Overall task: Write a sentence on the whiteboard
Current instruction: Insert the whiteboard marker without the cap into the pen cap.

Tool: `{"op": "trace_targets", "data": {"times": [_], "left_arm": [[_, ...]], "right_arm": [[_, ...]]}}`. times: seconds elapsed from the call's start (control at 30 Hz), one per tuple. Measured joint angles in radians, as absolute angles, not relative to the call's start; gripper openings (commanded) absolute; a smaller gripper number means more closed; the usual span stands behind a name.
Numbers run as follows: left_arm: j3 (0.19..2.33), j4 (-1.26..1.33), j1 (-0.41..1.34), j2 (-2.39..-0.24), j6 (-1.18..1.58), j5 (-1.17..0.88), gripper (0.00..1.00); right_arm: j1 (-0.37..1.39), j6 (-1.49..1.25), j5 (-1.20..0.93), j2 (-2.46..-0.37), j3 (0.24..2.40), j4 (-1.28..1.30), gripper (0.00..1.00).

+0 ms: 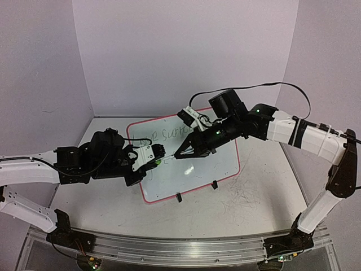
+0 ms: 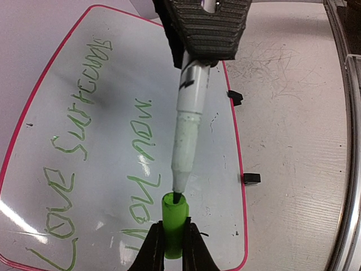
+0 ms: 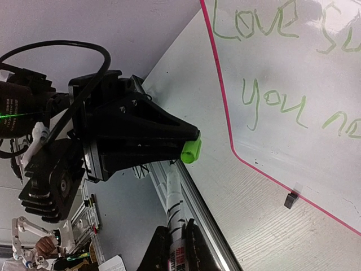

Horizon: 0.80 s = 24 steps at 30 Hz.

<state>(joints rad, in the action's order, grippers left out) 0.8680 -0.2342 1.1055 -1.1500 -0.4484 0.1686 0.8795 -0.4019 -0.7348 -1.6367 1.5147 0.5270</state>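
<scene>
At bottom centre of the left wrist view: left gripper (image 2: pixel 172 248), all but closed, pinching the green cap (image 2: pixel 174 217) by its lower half, mouth up. Just above: marker (image 2: pixel 189 107), tip at the cap mouth, not yet seated, clamped by the barrel near the top edge in the nearly closed right gripper (image 3: pixel 176 251).

Treat cap and marker as light, rigid and smooth-walled. Expect twist or slip under an off-axis push. Hold the marker mid-barrel, as now, and press straight along its axis.

Beneath both: whiteboard (image 2: pixel 113 152), propped at a slant on the table (image 2: pixel 293 113), filling left and centre of that view and lying at centre of the top view. Judged stiff, light and glossy, hence liable to slide under a sideways load. Take hold by the edge only, or steady near the two black clips (image 2: pixel 251 178) at the right side of the frame. Keep off the writing face, as fresh ink is likely to smear.

On that face: sentence (image 2: pixel 79 121), green, in two lines, beginning "Love". Appears finished.

Farther right, toward the upper right of the frame: grey scribbles (image 2: pixel 271 56) on the bare table.
</scene>
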Motion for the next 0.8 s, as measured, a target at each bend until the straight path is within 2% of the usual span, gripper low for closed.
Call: {"op": "trace_targets", "data": {"times": [0.8], "left_arm": [[0.868, -0.234, 1.113, -1.153, -0.448, 0.168, 0.00]], "right_arm": [[0.879, -0.387, -0.692, -1.657, 1.545, 0.559, 0.00]]}}
